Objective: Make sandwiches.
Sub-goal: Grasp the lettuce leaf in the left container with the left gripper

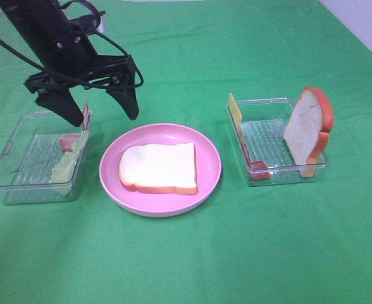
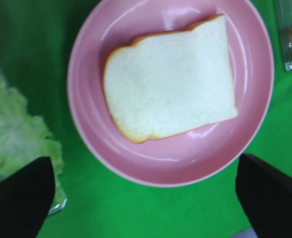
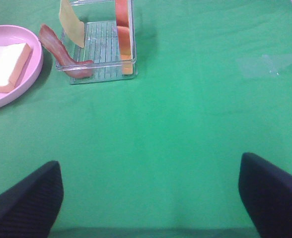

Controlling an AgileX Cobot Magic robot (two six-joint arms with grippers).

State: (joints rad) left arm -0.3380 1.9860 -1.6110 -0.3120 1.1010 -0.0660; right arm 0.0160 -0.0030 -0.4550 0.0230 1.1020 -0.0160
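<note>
A white bread slice (image 1: 159, 168) lies flat on the round pink plate (image 1: 208, 152). My left gripper (image 1: 97, 106) hangs open and empty above the gap between the left tray and the plate. In the left wrist view it (image 2: 146, 203) is open over the plate's edge (image 2: 86, 134), with the bread (image 2: 171, 82) ahead and lettuce (image 2: 12, 124) beside it. The left tray holds a lettuce leaf (image 1: 69, 161) and meat strips (image 1: 69, 140). The right tray holds a cheese slice (image 1: 235, 113), a meat strip (image 1: 257, 168) and an upright bread slice (image 1: 306, 130). My right gripper (image 3: 151, 198) is open, empty, over bare cloth.
The two clear trays (image 1: 21, 158) (image 1: 268, 142) stand left and right of the plate on a green cloth. The right wrist view shows the right tray (image 3: 101, 49) with cheese (image 3: 70, 22), meat (image 3: 61, 52) and bread (image 3: 122, 39), and the plate (image 3: 34, 59) to its left.
</note>
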